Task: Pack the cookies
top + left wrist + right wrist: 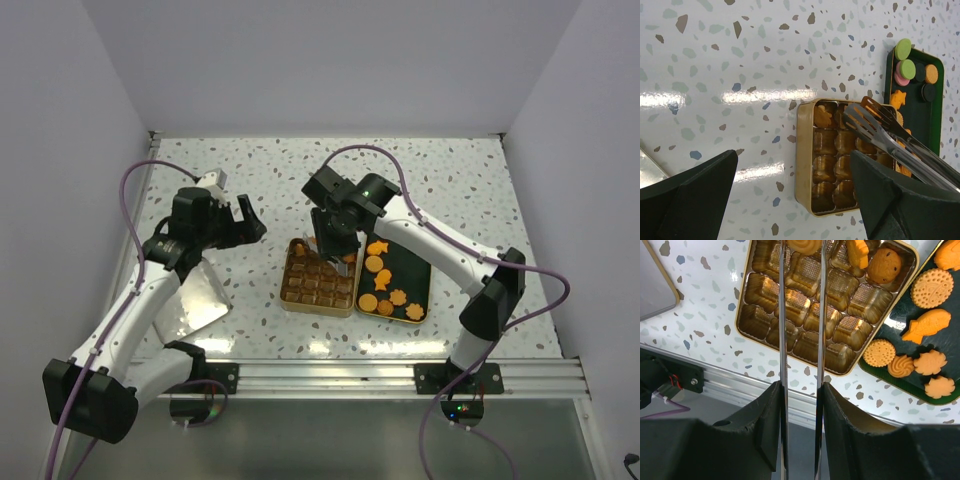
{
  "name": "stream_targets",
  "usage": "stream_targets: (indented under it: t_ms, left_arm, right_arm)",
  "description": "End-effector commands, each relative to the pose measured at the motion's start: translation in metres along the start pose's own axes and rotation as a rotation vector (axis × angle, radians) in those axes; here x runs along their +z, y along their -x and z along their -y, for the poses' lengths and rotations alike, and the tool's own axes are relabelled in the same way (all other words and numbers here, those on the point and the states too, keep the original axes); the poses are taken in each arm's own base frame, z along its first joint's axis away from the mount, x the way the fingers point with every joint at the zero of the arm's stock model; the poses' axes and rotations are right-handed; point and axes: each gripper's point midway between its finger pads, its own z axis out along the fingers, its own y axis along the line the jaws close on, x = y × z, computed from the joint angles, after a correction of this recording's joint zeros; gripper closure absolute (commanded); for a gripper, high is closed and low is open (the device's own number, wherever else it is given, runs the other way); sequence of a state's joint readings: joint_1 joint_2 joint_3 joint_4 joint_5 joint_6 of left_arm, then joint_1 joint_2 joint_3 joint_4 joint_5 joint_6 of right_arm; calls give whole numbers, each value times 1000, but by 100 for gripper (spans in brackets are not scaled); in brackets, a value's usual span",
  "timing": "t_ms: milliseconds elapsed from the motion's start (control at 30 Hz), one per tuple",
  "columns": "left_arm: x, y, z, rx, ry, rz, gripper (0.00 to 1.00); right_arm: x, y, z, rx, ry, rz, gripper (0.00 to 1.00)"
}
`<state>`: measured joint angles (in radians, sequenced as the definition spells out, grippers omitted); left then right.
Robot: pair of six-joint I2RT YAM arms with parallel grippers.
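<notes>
Gold tin with moulded pockets sits by the worktop's near edge, and the green tray is just beside it on the right. Most cookies lie on that tray, with a few in the tin's far row. The right gripper is clamped on steel tongs, whose tips hang over that row by a swirl biscuit; whether they pinch it I cannot tell. The left gripper is spread wide and empty, left of the tin. Best to centre the tips above one pocket, lower squarely, then ease apart.
</notes>
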<state>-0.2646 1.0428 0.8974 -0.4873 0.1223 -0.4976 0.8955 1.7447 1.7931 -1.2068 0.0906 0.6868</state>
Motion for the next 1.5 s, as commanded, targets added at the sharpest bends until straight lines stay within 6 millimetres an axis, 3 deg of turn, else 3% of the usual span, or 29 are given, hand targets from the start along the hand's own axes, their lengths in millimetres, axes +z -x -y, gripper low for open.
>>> stream_targets:
  t_ms: [0, 333, 667, 767, 967, 1067, 1133, 1167, 1233, 1267, 1367, 1467]
  left_arm:
    - [-3, 6, 4, 0, -10, 30, 0]
    - [-1, 8, 5, -3, -14, 31, 0]
    - [-1, 7, 5, -4, -13, 30, 0]
    - [-1, 9, 5, -3, -14, 34, 0]
    - [0, 8, 6, -3, -19, 30, 0]
    - [0, 10, 7, 1, -20, 33, 0]
    - [0, 11, 8, 3, -22, 34, 0]
    - [1, 11, 9, 2, -25, 29, 0]
    - [0, 14, 11, 5, -33, 32, 0]
    - [1, 14, 11, 4, -32, 30, 0]
    - [3, 15, 13, 6, -42, 27, 0]
    - [7, 15, 16, 5, -59, 19, 0]
  right_arm:
    - [-3, 12, -1, -15, 4, 56, 65]
    - [1, 11, 3, -18, -14, 56, 55]
    - [-2, 15, 3, -17, -17, 68, 52]
    - [-7, 17, 2, -14, -14, 78, 52]
    - [-35, 23, 10, -12, -30, 127, 52]
    - [-52, 14, 25, -1, -48, 144, 52]
    - [-54, 1, 41, 13, -88, 130, 52]
    - [-65, -6, 49, 24, -83, 141, 52]
    - [-60, -25, 69, 53, -133, 105, 52]
    - [-71, -32, 77, 70, -123, 123, 52]
    - [-65, -71, 116, 111, -221, 54, 51]
    - [-62, -92, 134, 161, -253, 15, 50]
